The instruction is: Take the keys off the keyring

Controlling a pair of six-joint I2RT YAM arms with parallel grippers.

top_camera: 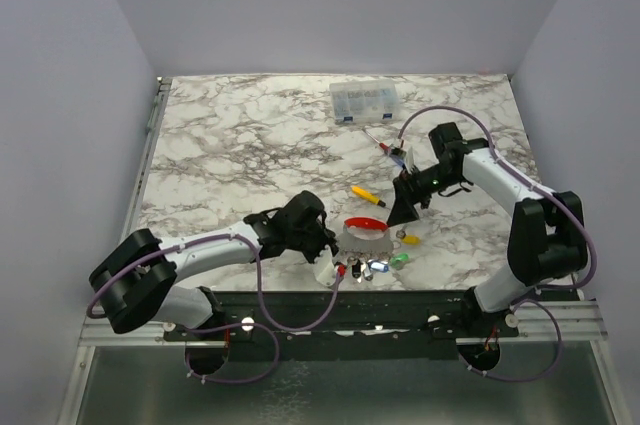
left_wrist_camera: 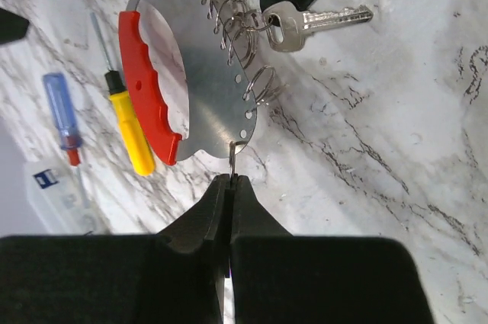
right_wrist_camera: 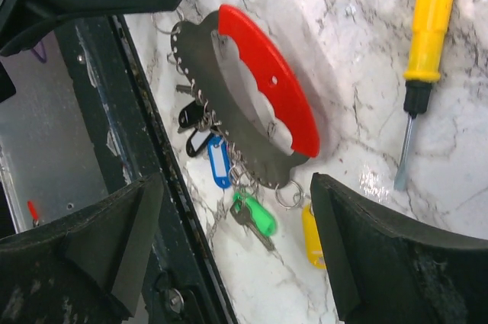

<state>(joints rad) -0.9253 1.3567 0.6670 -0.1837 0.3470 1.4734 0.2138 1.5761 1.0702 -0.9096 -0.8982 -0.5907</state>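
Left gripper: jaws closed tight, tips pinching the lower edge of a small split ring that hangs from an end hole of the keyring. No key shows on that ring. The keyring lies flat close to the table's near edge, red band on the far side. The keys fan along its near side, just beside the black base rail. Right gripper: jaws wide, holding nothing, poised over the keyring's right end.

Judgement: the pinch is shallow and on thin wire. Pull gently, in the plane of the plate, or the ring may slip out. The right arm should probably pin the plate or red band first, or the whole keyring will likely drag along.

Surface: marbled white-grey table, looks smooth, so expect little friction. Beyond the keyring: yellow-handled screwdriver, blue-and-red screwdriver, clear parts box at the far edge.

Room: plain pale walls on three sides.
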